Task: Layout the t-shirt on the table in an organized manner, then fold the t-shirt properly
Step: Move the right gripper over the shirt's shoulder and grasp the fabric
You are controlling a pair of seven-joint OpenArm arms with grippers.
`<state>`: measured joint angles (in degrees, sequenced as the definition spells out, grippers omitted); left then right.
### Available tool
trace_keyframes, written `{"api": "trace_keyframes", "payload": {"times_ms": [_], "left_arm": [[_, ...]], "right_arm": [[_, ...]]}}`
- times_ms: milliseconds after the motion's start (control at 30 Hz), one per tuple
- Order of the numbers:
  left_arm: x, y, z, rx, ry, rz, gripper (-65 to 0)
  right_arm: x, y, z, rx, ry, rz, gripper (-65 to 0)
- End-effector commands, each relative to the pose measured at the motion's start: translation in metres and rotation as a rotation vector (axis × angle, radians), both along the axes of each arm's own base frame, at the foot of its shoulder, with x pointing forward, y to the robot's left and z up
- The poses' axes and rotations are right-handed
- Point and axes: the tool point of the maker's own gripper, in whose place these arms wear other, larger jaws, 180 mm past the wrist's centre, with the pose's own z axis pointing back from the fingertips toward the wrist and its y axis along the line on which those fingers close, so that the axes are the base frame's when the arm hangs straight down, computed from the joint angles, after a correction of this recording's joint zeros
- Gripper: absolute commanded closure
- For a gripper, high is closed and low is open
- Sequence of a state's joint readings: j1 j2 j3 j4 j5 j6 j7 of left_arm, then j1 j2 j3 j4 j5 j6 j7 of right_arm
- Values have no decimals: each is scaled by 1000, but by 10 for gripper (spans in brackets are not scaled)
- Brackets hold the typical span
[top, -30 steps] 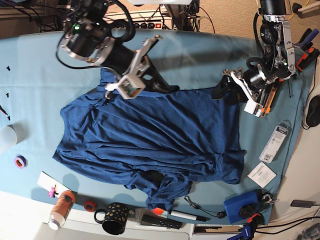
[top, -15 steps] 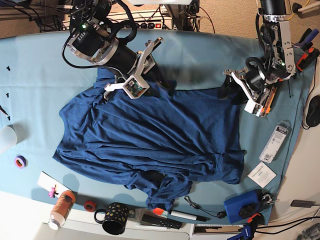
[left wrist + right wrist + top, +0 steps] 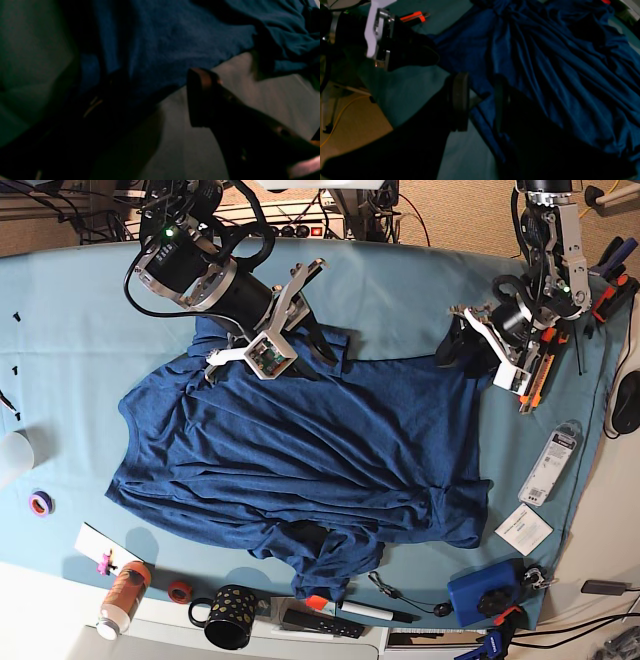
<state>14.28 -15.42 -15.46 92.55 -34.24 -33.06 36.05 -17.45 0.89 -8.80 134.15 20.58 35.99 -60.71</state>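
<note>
The dark navy t-shirt (image 3: 300,450) lies spread and wrinkled across the teal table (image 3: 70,350), one sleeve bunched toward the front edge. My right gripper (image 3: 322,348) is high over the shirt's far edge. In the right wrist view its jaws (image 3: 480,100) stand apart, above the shirt's hem (image 3: 557,62). My left gripper (image 3: 452,348) sits at the shirt's far right corner. The left wrist view shows its fingers spread wide (image 3: 157,100), with the shirt's edge (image 3: 175,37) lying between them on the table (image 3: 250,112).
Along the front edge stand a spotted mug (image 3: 230,617), a bottle (image 3: 123,598), tape rolls (image 3: 40,503), a marker (image 3: 365,611) and a blue box (image 3: 483,592). A packet (image 3: 553,464) and a card (image 3: 523,529) lie right of the shirt.
My right gripper has opened and shifted a little right along the shirt's far edge. The left arm has moved slightly toward the far side with its fingers still wide.
</note>
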Motion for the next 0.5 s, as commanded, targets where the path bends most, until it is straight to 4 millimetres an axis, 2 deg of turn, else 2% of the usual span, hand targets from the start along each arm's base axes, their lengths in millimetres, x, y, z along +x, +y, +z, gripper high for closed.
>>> {"api": "trace_keyframes", "payload": {"times_ms": [0, 467], "left_arm": [[-10, 4, -9, 42, 47, -21, -365], [-20, 4, -15, 41, 72, -21, -365]], "right_arm": [[3, 4, 13, 38, -45, 6, -174], [3, 5, 14, 41, -48, 6, -174]]}}
